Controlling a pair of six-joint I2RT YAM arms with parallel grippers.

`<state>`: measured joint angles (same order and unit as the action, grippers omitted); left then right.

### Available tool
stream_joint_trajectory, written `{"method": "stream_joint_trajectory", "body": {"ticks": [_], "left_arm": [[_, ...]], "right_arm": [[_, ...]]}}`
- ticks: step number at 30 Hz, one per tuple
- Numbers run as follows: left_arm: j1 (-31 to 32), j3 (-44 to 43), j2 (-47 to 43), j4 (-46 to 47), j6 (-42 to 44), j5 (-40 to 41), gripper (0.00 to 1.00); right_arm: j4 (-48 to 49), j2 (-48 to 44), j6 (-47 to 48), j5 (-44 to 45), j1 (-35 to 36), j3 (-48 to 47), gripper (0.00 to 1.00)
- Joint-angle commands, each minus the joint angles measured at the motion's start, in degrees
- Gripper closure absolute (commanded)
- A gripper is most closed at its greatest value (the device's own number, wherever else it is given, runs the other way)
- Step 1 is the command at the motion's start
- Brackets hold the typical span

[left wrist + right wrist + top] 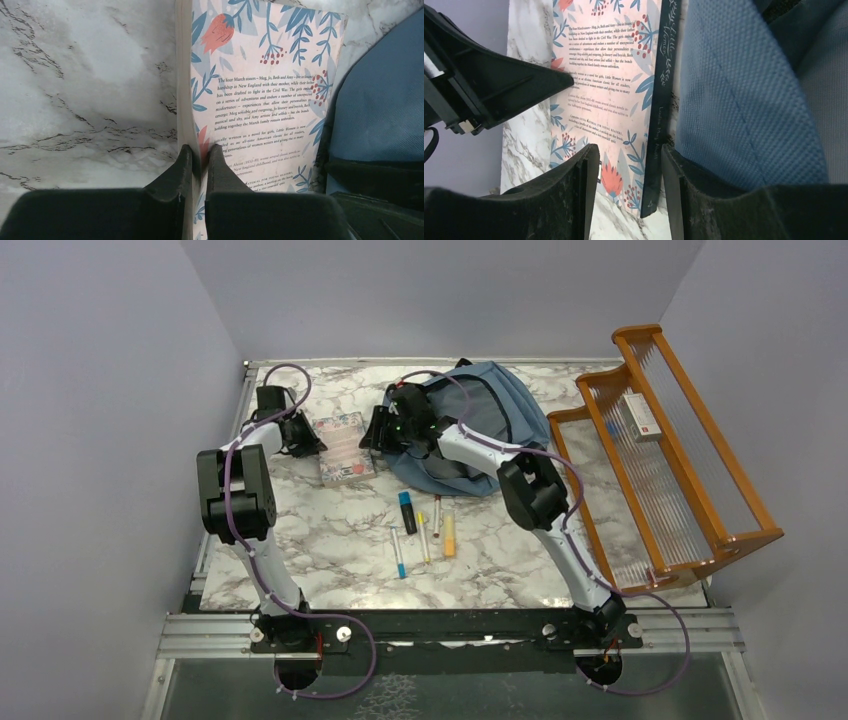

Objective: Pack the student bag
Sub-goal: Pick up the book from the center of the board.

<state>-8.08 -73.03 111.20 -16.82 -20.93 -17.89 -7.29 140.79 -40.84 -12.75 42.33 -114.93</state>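
The dusty-blue student bag [487, 415] lies at the back middle of the table and shows in the right wrist view [744, 100] and the left wrist view [380, 110]. A floral paperback book [342, 447] lies just left of it. My left gripper [312, 437] is shut on the book's left edge [200, 156], gripping the book [265, 75]. My right gripper [372, 432] is open [630, 165], low over the book's [599, 75] near corner and dark spine [661, 100]. Its right finger [674, 200] rests against the bag fabric.
Several pens and markers [422, 527] lie in front of the bag. An orange wooden rack [700, 530] stands along the right side with a small box [640, 416] on it. Grey walls close in on the table at the left, back and right.
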Motion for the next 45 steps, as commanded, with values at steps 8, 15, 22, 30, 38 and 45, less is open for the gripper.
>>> {"method": "stream_joint_trajectory", "body": {"ticks": [8, 15, 22, 30, 38, 45], "left_arm": [[-1.01, 4.53, 6.39, -5.04, 0.9, 0.15, 1.0], [-1.61, 5.3, 8.39, -4.57, -0.3, -1.91, 1.0], [-2.08, 6.23, 9.46, -3.58, -1.57, -4.18, 1.0], [-2.29, 6.5, 9.48, -3.14, -1.66, -4.8, 1.0], [-2.2, 6.63, 9.89, -2.52, -1.4, -6.69, 1.0], [-2.07, 6.5, 9.71, -2.28, -1.23, -7.5, 1.0]], "right_arm": [[-5.94, 6.37, -3.89, 4.28, 0.06, -6.61, 0.45], [-8.29, 8.49, -7.44, 4.28, -0.35, -7.83, 0.42], [-8.29, 9.3, -12.67, 1.37, -0.71, -6.77, 0.42], [-6.04, 11.02, -17.73, -5.63, -1.08, -6.66, 0.42], [4.51, 12.05, -21.07, -17.16, -1.19, -4.02, 0.45], [8.89, 11.48, -18.82, -19.6, -1.19, -3.77, 0.5]]}}
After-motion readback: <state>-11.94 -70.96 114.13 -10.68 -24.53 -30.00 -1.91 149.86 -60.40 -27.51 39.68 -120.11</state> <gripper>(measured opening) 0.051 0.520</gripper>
